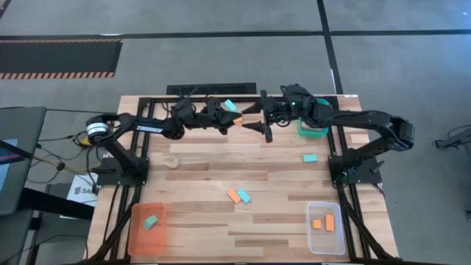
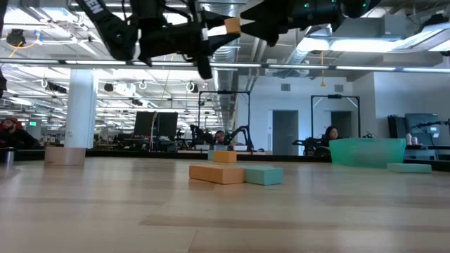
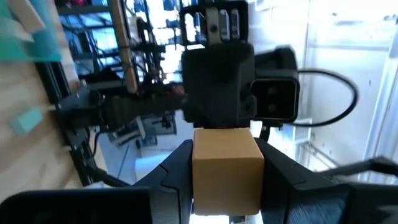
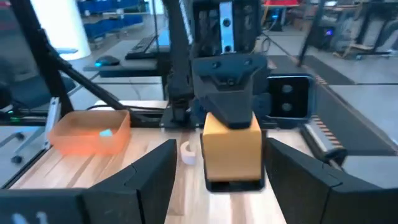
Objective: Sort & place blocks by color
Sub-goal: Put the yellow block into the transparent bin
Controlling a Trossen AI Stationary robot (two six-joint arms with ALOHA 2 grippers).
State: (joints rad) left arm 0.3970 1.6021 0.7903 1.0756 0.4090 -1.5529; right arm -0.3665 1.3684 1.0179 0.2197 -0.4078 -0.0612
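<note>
A tan wooden block (image 3: pixel 225 167) hangs high over the table's far middle, with my left gripper (image 1: pixel 229 121) shut on it. My right gripper (image 1: pixel 254 125) faces it from the table's right, open; its two fingers (image 4: pixel 155 177) stand on either side of the block (image 4: pixel 231 149) with a gap on each side. On the table lie an orange block (image 1: pixel 233 196) beside a teal block (image 1: pixel 244 195), a second teal block (image 1: pixel 310 157) and another teal block (image 1: pixel 230 105) at the far edge. My left gripper pinches the tan block by two opposite side faces (image 3: pixel 198 171) between its two fingers. The fingers lie about level and come from the table's left. The block is lifted well clear of the table (image 2: pixel 232 26), its free end toward my right gripper.
An orange tray (image 1: pixel 137 241) at the near left holds a teal block (image 1: pixel 151 221). A clear tray (image 1: pixel 313 237) at the near right holds orange blocks. A teal tray (image 1: pixel 315 133) stands at the far right. A small tan piece (image 1: pixel 171 162) lies left of centre.
</note>
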